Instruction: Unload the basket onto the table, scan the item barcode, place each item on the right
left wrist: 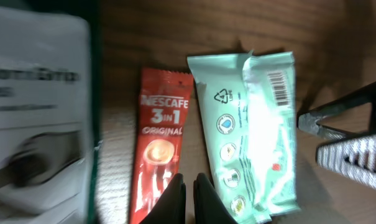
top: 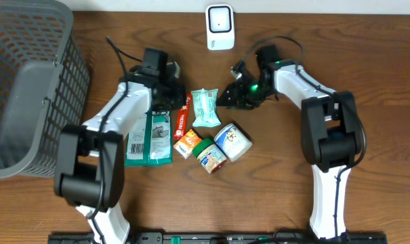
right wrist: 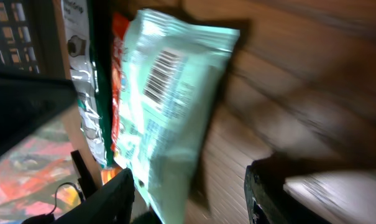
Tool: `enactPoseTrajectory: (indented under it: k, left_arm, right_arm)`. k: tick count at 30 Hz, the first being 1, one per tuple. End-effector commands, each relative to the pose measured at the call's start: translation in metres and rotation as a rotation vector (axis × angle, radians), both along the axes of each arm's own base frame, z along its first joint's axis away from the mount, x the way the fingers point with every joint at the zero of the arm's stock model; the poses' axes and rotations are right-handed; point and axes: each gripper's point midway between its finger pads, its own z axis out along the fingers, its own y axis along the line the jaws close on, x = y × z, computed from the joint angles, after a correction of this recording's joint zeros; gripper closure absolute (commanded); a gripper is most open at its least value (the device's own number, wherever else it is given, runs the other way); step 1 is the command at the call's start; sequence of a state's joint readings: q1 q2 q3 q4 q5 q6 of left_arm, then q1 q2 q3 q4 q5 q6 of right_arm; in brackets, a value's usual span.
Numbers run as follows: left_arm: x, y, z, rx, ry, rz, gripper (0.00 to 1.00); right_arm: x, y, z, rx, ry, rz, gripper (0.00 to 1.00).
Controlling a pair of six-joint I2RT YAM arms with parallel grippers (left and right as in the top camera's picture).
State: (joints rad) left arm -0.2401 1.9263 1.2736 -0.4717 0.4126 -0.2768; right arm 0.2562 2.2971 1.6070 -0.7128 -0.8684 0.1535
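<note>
Item: mint packet (right wrist: 169, 106), which lay barcode-up just ahead of the right gripper (right wrist: 189, 186), long axis running away from its parted, empty fingers, barcode at the far end. The left gripper (left wrist: 188, 186) was closed on nothing visible, at the packet's other edge, beside a red sachet (left wrist: 160, 143). Right arm judged better placed.

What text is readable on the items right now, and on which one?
"NESCAFE 3in1 ORIGINAL": on the red sachet.
Mint-green packet: barcode and round symbols, digits too small to read.
White-and-green bag: print blurred.
Jars: labels too small.
</note>
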Motion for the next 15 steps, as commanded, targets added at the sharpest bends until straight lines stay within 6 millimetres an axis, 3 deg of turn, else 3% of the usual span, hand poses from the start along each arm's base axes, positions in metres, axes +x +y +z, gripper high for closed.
enactPoseTrajectory:
  k: [1,15]
  left_arm:
    - [-0.004,-0.007,-0.016,0.009,0.024,-0.014,0.92]
    - [-0.013,-0.036,-0.044,0.019,0.04,-0.094,0.93]
  right_arm:
    - [-0.008,0.007,-0.009,-0.01,0.037,0.0,0.47]
    - [-0.018,0.01,-0.022,-0.014,0.039,0.012,0.5]
